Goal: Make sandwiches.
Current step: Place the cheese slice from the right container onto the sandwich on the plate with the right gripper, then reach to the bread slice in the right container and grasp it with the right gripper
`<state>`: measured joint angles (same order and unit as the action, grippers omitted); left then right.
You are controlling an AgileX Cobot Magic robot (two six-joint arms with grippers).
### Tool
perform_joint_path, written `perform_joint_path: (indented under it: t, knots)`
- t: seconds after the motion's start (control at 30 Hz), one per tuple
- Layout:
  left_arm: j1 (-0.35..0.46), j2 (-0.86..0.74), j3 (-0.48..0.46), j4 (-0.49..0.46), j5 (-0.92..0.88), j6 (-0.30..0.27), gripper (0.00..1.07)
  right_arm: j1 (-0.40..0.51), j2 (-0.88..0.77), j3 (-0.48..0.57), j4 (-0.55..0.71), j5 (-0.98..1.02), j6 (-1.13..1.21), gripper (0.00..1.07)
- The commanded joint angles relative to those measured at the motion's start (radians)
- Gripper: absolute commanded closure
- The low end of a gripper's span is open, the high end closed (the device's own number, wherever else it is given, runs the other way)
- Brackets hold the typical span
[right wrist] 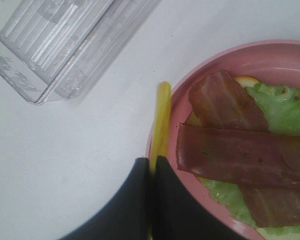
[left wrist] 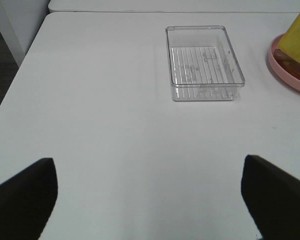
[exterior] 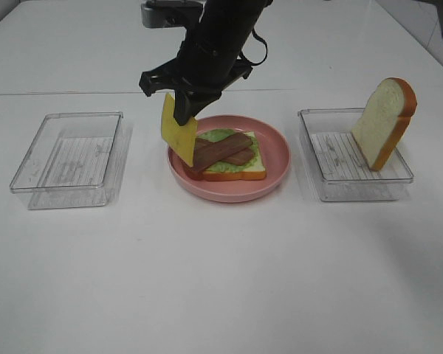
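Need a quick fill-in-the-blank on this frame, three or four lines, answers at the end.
1. The right gripper is shut on the thin yellow ____ slice, which hangs on edge over the plate's rim.
2. On the pink plate, two bacon strips lie crossed on a green ____ leaf.
3. The second bread slice leans in the clear tray on the ____ of the high view.
4. The left gripper's jaws stand ____.

Missing words: cheese; lettuce; right; open

Open table (exterior: 221,280) in front, trays (exterior: 70,158) flanking plate (exterior: 277,166)
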<state>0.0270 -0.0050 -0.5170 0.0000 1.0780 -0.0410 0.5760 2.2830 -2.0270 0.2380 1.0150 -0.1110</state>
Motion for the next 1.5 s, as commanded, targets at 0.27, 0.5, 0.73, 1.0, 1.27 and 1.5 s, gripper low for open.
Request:
perform_joint_path:
  t: [0.27,0.5,0.73,1.0,1.27,1.5]
  knots:
    - [0.001,-0.013,0.001,-0.008,-0.004,0.000,0.16,-0.010,0.069,-0.001,-0.187,-0.028,0.098,1.07]
    - [0.001,-0.013,0.001,-0.008,-0.004,0.000,0.16,-0.010,0.081,-0.001,-0.356,-0.050,0.195,1.07]
    - [0.001,-0.013,0.001,-0.008,-0.004,0.000,0.16,-0.010,0.086,-0.001,-0.393,-0.050,0.197,1.07]
    - [0.001,-0.013,0.001,-0.008,-0.004,0.000,0.16,-0.010,0.086,-0.001,-0.384,-0.048,0.194,1.07]
    - [0.001,-0.013,0.001,-0.008,-0.004,0.000,0.16,-0.009,0.086,-0.001,-0.393,-0.045,0.180,0.24]
    - [0.001,-0.013,0.001,-0.008,-0.004,0.000,0.16,-0.009,0.076,-0.002,-0.432,-0.016,0.174,0.09]
